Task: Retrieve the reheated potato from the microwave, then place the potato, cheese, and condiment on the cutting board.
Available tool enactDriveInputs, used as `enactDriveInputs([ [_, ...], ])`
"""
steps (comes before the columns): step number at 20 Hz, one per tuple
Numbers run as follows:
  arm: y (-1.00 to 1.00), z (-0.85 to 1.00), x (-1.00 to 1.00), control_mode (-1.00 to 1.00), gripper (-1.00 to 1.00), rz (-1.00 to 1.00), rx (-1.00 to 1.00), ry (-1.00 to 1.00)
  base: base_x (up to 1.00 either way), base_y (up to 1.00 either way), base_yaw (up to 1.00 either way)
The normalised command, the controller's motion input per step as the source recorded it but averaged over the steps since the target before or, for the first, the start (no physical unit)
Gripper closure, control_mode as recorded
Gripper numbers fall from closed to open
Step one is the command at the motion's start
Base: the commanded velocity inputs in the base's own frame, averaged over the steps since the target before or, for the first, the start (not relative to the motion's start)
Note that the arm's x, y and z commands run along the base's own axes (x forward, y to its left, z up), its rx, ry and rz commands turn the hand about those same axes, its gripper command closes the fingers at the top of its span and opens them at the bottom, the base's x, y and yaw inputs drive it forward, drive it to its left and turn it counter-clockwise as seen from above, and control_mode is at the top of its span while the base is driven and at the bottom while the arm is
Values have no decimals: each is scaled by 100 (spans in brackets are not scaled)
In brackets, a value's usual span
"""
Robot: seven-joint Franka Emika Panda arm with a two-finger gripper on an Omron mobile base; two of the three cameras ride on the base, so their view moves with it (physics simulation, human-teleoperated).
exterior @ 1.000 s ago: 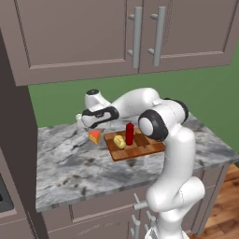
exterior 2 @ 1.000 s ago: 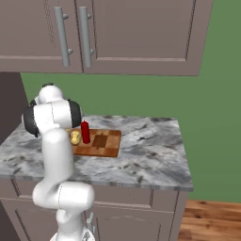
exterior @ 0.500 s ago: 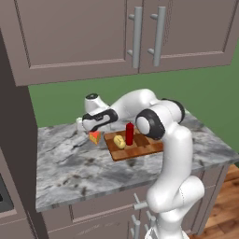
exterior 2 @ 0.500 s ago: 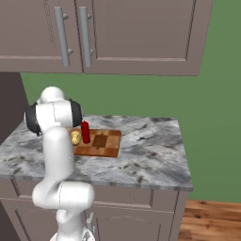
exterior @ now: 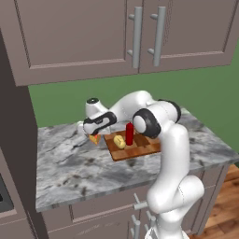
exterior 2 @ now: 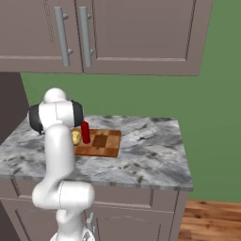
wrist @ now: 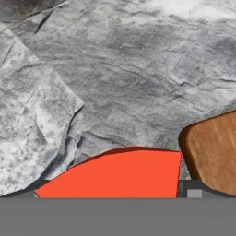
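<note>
From the left base view, the arm has swung down and leftward over the last second, so the gripper now sits low over the cheese, which lies on the grey marbled bench just beside the left end of the cutting board. The potato and the condiment already stand on the board, so the cheese looks like the last item to move and this descent reads as the approach to grasp it. From the right base view, the arm's upright link hides the near-left end of the board; the potato and the red bottle show side by side on it, with grey cabinets above, a green wall behind, and wood floor at the lower right. In the hand view, the orange-red face of the cheese sits close below the camera on the marble, a rounded corner of the board just beside it; the jaws stand spread wide, pinching nothing.
</note>
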Motion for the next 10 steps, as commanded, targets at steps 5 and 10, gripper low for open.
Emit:
enactDriveInputs([
  [5, 0, -14, 11, -100, -100, 0, 0, 0, 0, 0, 0],
  [10, 1, 0, 8, -100, 100, 0, 0, 0, 0, 0, 0],
])
